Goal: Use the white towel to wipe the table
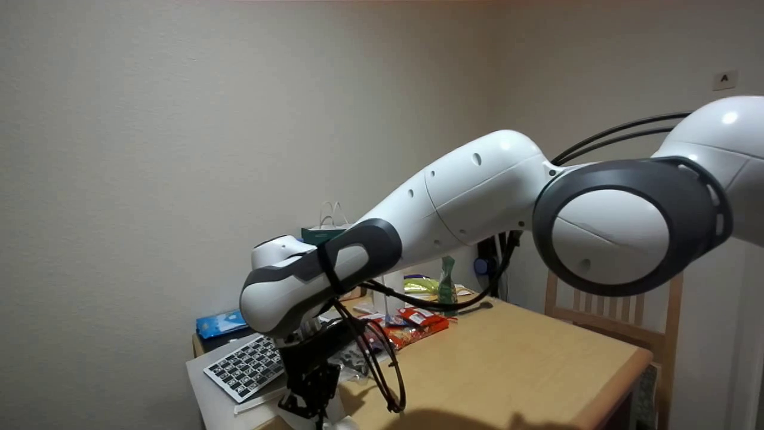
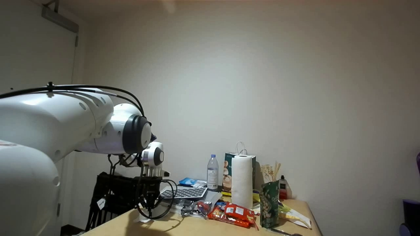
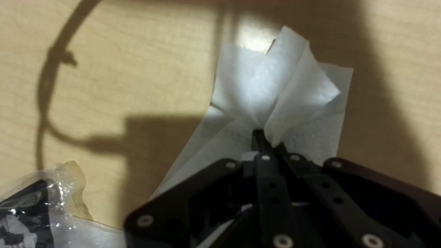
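The white towel (image 3: 241,79) looks like a thin, creased paper sheet. In the wrist view it lies spread on the wooden table (image 3: 137,69), with a fold bunched up at the fingertips. My gripper (image 3: 270,141) is shut on that raised fold, pointing down at the table. Part of the towel is hidden under the fingers. In both exterior views the gripper (image 1: 321,412) (image 2: 149,209) is low over the table (image 1: 489,358) (image 2: 197,227), and only a little of the towel (image 1: 343,423) (image 2: 143,217) shows beneath it.
A black-and-white checkered panel (image 1: 248,365) lies beside the gripper. A clear plastic bag (image 3: 62,193) is close to the towel. Red snack packs (image 2: 234,213), a paper roll (image 2: 242,183), a green pouch (image 2: 269,205) and a bottle (image 2: 212,173) stand farther along. A chair (image 1: 671,340) is by the table's edge.
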Robot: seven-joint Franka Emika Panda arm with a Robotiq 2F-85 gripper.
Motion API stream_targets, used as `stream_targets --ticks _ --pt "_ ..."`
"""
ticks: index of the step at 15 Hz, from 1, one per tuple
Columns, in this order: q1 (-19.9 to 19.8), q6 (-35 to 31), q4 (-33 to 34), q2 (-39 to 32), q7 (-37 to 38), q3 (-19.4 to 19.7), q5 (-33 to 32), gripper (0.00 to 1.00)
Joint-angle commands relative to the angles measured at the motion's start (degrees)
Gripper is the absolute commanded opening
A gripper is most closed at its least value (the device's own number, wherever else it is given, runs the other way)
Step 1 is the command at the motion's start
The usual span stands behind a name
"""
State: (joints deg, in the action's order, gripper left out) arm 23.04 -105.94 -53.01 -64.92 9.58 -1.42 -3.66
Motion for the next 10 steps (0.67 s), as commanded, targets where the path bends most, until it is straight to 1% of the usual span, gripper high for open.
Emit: stream_targets --ticks 1,2,4,5,7,10 --pt "-3.81 -1.66 -7.16 2.73 4.98 1.4 2.1 0.0" --pt "-5.04 -3.18 -10.06 4.18 6.12 1.71 2.69 0.0" --pt "-7.39 -4.36 -13.77 6.14 8.34 2.23 4.31 0.0" --pt "-5.15 -0.69 -5.02 2.7 6.08 1.7 2.54 0.02" --pt "-7.77 -1.02 -7.34 3.92 6.74 1.19 2.95 0.02" --pt "-8.12 -1.63 -8.68 4.66 7.11 1.34 3.04 0.02"
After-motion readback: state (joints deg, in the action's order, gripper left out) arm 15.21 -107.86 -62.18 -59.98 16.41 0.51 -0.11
